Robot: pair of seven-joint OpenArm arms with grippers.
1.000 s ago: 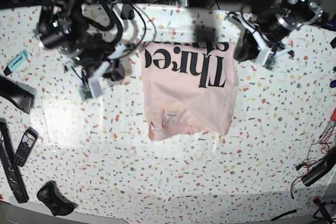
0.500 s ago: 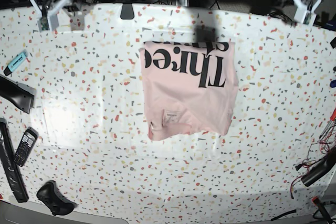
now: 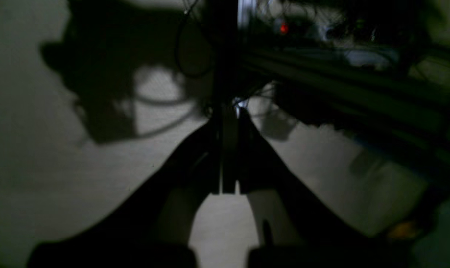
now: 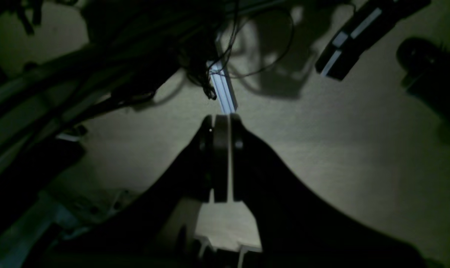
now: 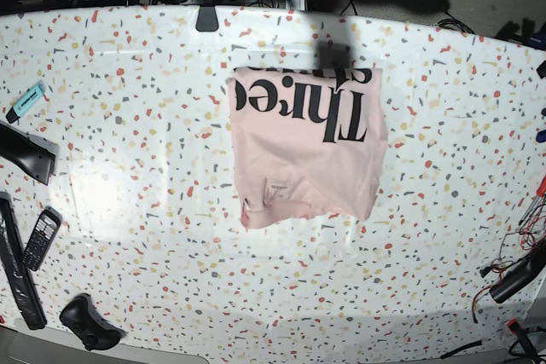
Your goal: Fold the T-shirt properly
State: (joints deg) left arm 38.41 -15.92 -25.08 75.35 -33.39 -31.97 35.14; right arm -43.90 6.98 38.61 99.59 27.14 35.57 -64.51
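While the folded pink T-shirt [image 5: 307, 144] lay on the speckled table [image 5: 153, 168], I found left gripper [image 3: 228, 149] and right gripper [image 4: 221, 156] clenched, grasping nothing

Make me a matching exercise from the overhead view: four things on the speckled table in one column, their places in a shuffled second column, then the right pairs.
Things:
1. T-shirt
2. teal marker
3. black keypad handset
4. red and black wires

Places:
A. right edge of the table
B. left edge, toward the back
C. middle of the table, folded, black lettering showing
D. left edge, toward the front

Pairs: 1-C, 2-B, 3-D, 4-A
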